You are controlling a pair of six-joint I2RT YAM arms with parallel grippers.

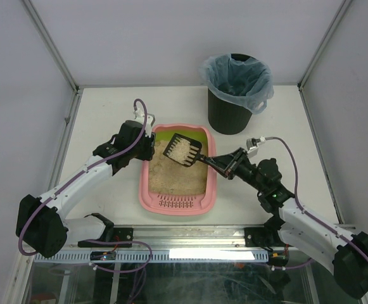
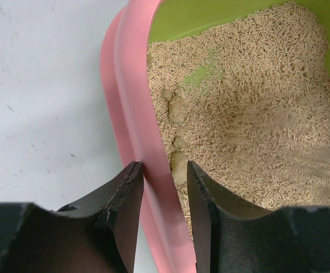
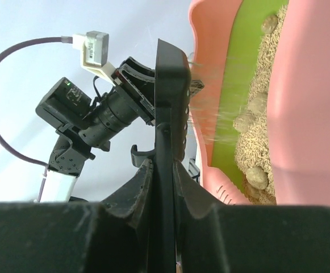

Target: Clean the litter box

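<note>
Pink plastic forms the outer wall of the box (image 1: 144,190), which sits at the middle of the tabletop (image 1: 101,107) with its grille end toward the arm bases.

Holding arrangement:
- The left gripper (image 1: 147,147) pinches the box's left rim, one finger outside the pink wall and one inside it. The likely purpose is to brace the box against sliding while the other arm works.
- The right gripper (image 1: 227,166) is pressed together on the handle of the scoop (image 1: 182,151), reaching in across the box's right rim.
- The scoop head hangs above the far half of the box with a pale load of litter (image 2: 255,114) on it. Holding it there, and not over the bin (image 1: 237,95) beyond the box's far right corner, probably lets loose grains sift back into the box.

View differences:
- Only the top view shows both arms, the bin and the scoop's load.
- The left wrist view shows the rim clamped between the fingers (image 2: 122,216), and brownish clumps (image 2: 176,107) just inside the left wall. The top view does not resolve these.
- The right wrist view shows the scoop edge-on, so its load is hidden. It adds a blurred streak of grains between the scoop and the box's green inner wall, and further clumps along that wall.
</note>
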